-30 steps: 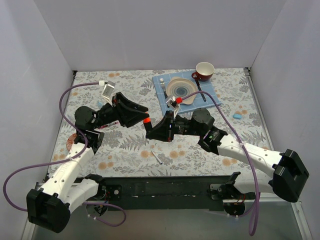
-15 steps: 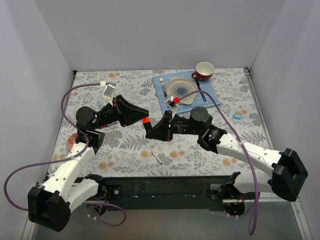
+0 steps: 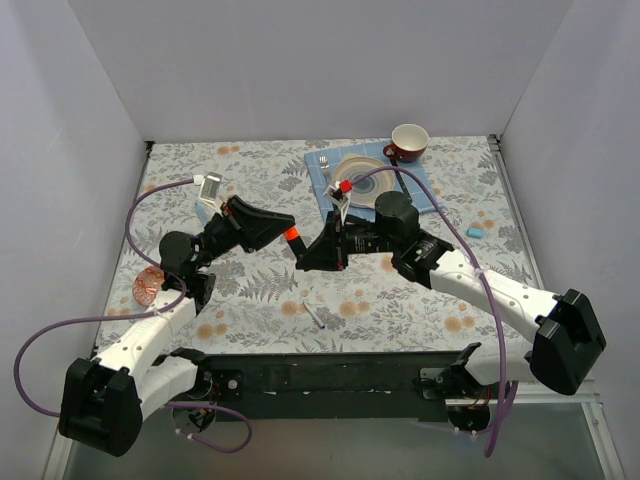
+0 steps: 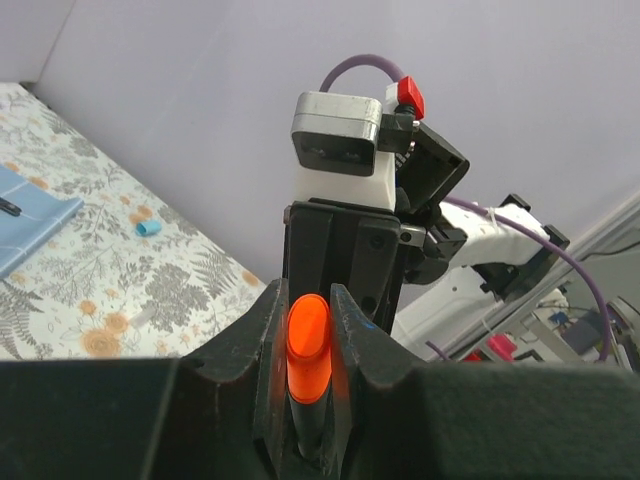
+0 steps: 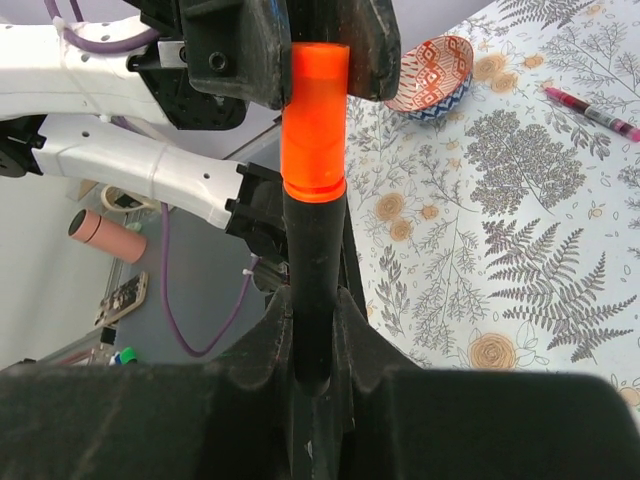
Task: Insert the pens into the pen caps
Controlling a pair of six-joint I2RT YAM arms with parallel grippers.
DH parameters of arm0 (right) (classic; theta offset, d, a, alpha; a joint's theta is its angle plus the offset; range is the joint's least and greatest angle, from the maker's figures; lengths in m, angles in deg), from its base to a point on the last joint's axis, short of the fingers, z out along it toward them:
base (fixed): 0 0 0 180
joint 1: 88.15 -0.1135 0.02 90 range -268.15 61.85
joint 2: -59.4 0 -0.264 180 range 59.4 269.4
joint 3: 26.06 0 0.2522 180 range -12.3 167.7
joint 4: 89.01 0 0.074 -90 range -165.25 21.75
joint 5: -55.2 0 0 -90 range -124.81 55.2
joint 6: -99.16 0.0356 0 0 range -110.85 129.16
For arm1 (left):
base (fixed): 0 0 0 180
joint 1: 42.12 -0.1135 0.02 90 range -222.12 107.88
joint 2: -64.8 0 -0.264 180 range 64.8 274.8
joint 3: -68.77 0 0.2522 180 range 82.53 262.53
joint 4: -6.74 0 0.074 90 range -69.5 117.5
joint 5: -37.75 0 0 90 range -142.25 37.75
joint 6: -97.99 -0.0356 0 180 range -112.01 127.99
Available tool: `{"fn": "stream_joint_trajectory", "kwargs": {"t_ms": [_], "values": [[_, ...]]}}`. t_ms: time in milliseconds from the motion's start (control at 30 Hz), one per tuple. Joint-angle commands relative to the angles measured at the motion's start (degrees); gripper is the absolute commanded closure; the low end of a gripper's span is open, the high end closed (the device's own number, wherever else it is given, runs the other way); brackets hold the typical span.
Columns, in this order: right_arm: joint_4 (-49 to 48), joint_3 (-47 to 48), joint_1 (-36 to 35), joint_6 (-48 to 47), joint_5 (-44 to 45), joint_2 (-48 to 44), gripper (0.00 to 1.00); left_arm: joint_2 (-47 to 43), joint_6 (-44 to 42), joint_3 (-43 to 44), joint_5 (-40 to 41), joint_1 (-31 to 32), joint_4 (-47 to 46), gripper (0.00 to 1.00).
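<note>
Closing in over the last second, the left gripper (image 4: 309, 305) now has its jaws pinched on the orange cap (image 5: 314, 120), in mid-air above the table (image 3: 400, 300). The right gripper (image 5: 313, 320) is clamped on the black marker (image 5: 312, 270), whose far end sits in that cap.

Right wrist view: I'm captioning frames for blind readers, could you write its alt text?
The right gripper, at the bottom, grips a black marker by its barrel; its orange cap is clamped in the left gripper at the top. To the right, a red pen and a patterned bowl lie on a floral tablecloth.
</note>
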Motion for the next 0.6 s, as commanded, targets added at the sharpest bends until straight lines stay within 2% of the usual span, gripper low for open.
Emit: {"fn": "stream_joint_trajectory", "kwargs": {"t_ms": [0,133,267,567], "values": [[-13.61,9.41,3.69,-0.01,4.49,0.84,0.99,0.93,1.77,-3.92,-7.75,4.61,-1.50,1.00],[-18.87,8.63,5.97,3.94,2.99,1.63,0.99,2.94,2.29,-6.04,-4.85,8.02,-7.37,1.00],[-21.25,8.63,8.61,5.44,0.89,2.25,0.99,6.63,1.68,-6.22,-3.54,11.46,-7.31,1.00],[-20.03,9.68,12.13,1.40,-2.63,3.21,0.99,10.15,1.15,-7.54,-0.37,16.47,-7.31,1.00]]}}
